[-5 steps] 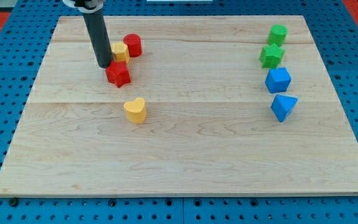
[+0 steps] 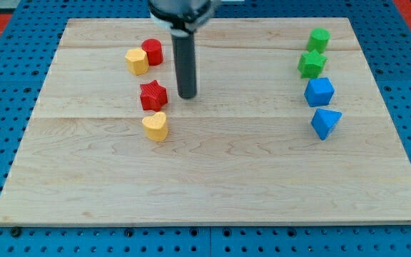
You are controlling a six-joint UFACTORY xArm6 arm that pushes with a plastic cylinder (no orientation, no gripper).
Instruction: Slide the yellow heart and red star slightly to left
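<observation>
The red star [image 2: 153, 95] lies on the wooden board [image 2: 212, 178] left of centre, with the yellow heart [image 2: 155, 126] just below it, nearly touching. My tip [image 2: 187, 96] rests on the board just to the right of the red star, a small gap apart. The rod rises straight up to the view's top.
A yellow block [image 2: 136, 61] and a red cylinder [image 2: 153, 52] sit together near the top left. At the right stand two green blocks [image 2: 318, 38] [image 2: 311, 64], a blue cube-like block [image 2: 319, 91] and a blue wedge [image 2: 325, 123] in a column.
My tip has moved from the left of the red star to its right side. The red star has slid down and to the right, closer to the yellow heart.
</observation>
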